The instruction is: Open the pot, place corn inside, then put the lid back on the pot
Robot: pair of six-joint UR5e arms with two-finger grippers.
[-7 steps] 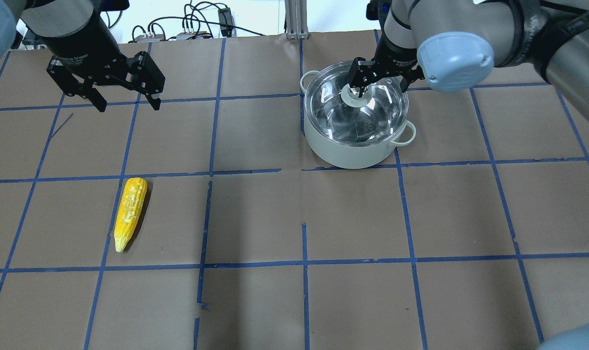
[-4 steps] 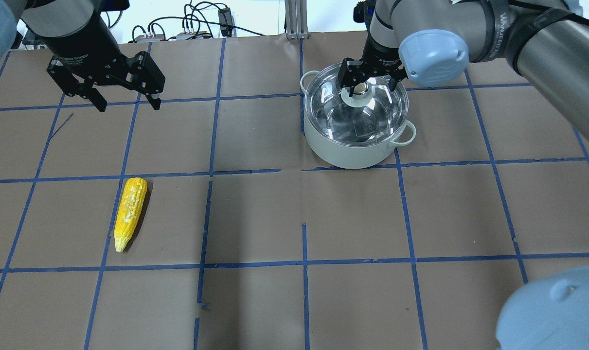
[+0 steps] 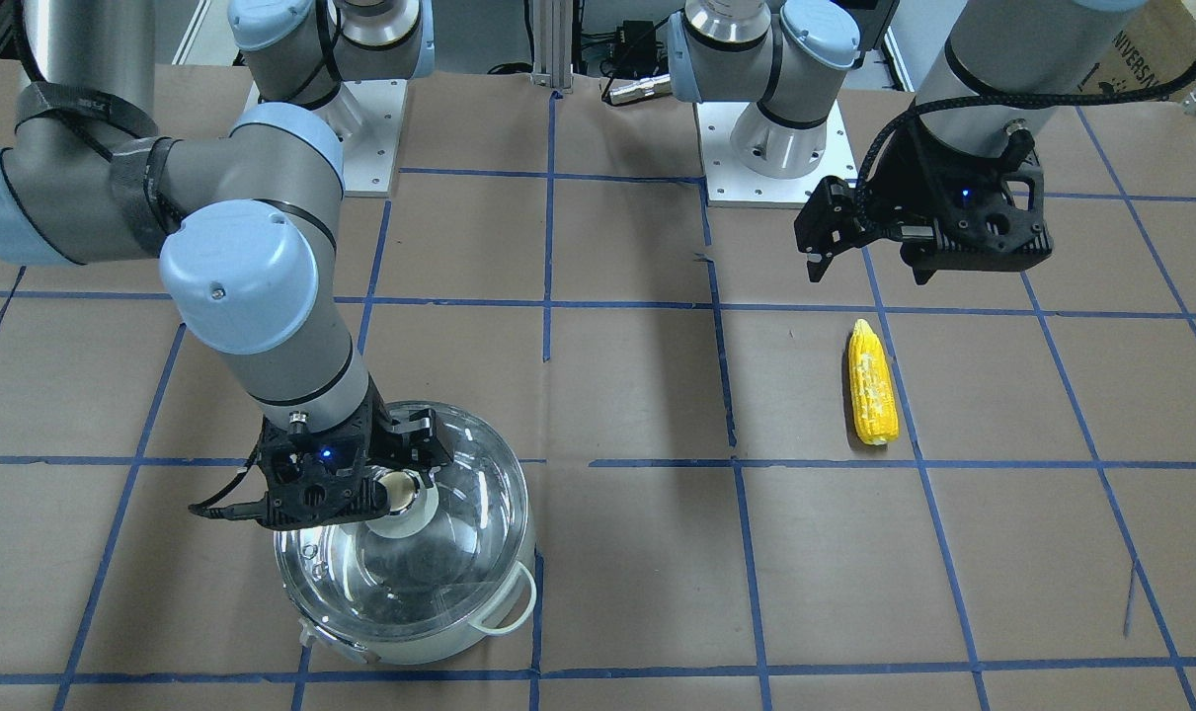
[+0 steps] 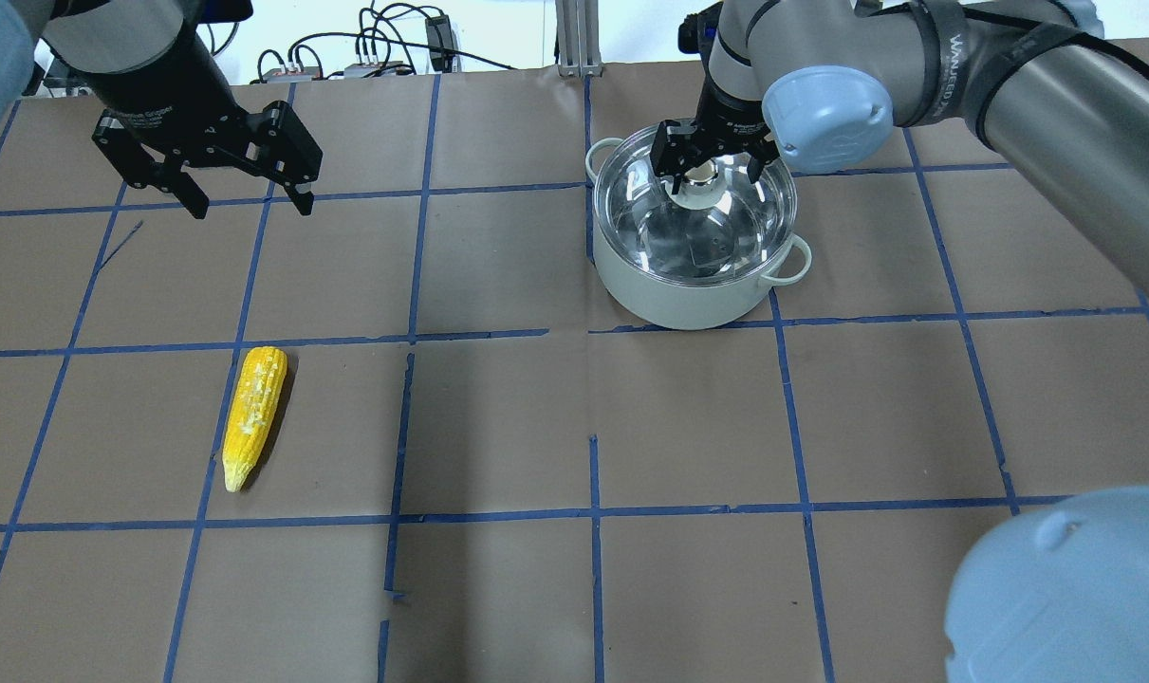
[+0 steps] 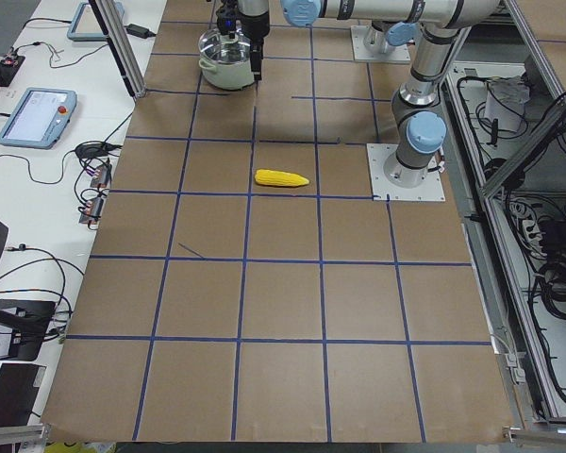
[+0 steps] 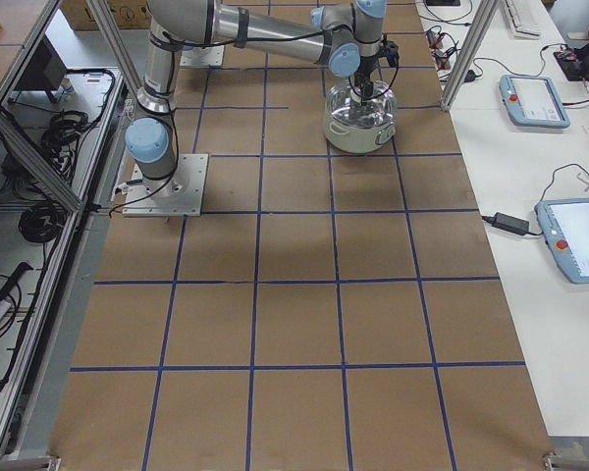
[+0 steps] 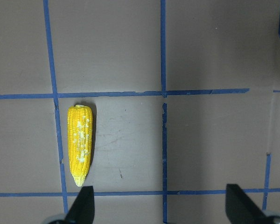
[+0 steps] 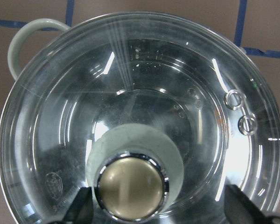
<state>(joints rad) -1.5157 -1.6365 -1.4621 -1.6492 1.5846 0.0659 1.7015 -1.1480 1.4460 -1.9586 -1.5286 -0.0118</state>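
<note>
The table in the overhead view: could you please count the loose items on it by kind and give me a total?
pot: 1
lid: 1 (resting on the pot)
corn: 1
Total: 3

Both arms are silver-grey tubes with pale blue round joint caps (image 4: 825,119). Each ends in a black, blocky tool. The left tool (image 4: 250,204) carries small white lettering (image 4: 152,119) on its body, and a black braided cable (image 3: 973,99) loops down to it. Behind the right tool (image 4: 705,176), black straps (image 3: 133,183) wrap the arm. A small blue light (image 3: 966,194) glows on each tool's housing
</note>
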